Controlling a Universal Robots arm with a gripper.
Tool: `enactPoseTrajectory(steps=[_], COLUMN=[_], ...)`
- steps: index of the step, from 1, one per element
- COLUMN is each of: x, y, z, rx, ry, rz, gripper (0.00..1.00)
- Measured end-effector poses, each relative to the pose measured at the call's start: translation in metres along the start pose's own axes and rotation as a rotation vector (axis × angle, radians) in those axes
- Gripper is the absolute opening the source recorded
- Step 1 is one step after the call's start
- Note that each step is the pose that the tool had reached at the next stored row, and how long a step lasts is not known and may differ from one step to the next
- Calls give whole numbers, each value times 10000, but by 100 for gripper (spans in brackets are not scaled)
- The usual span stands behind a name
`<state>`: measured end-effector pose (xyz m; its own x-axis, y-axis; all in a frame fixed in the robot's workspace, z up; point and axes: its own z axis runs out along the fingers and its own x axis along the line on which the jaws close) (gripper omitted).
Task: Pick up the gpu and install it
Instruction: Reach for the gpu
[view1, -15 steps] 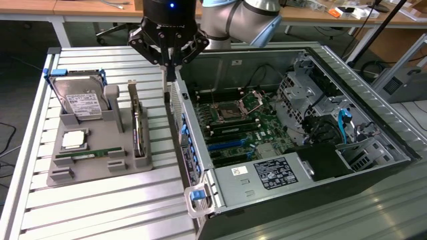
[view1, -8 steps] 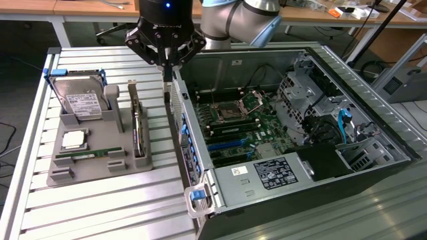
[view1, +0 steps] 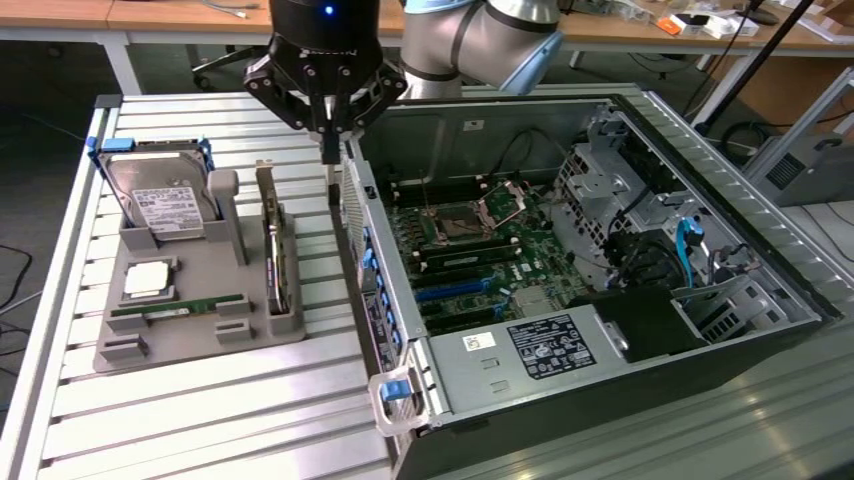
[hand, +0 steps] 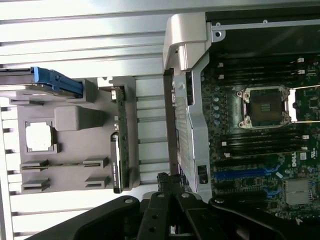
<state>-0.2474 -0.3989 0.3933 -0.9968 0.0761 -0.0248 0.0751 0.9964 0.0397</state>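
Gpu (view1: 274, 245) (thin dark board, silver end bracket) stood on edge in matte grey plastic holder (view1: 174, 345), at exterior view's left of open metal PC case (view1: 427, 130). Gripper (view1: 328, 150) was closed, empty, betw. holder & case.

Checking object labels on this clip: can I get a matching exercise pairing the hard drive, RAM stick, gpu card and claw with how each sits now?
Things:
1. silver hard drive with white label
2. narrow green RAM stick
3. dark flat gpu card with silver bracket
4. black claw

States:
A. shut, over the open computer case's wall nearest the holder
B. lying flat in the grey holder
C. standing on edge in the holder, on the side nearest the case
D. propped upright in a blue frame

Pairs: 1-D, 2-B, 3-C, 4-A
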Motion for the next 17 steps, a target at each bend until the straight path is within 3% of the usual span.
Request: enactPoseTrajectory(steps=[17], x=[100], y=[-8], z=[-3], rx=[0], ry=[0], rz=[-1], gripper=[11])
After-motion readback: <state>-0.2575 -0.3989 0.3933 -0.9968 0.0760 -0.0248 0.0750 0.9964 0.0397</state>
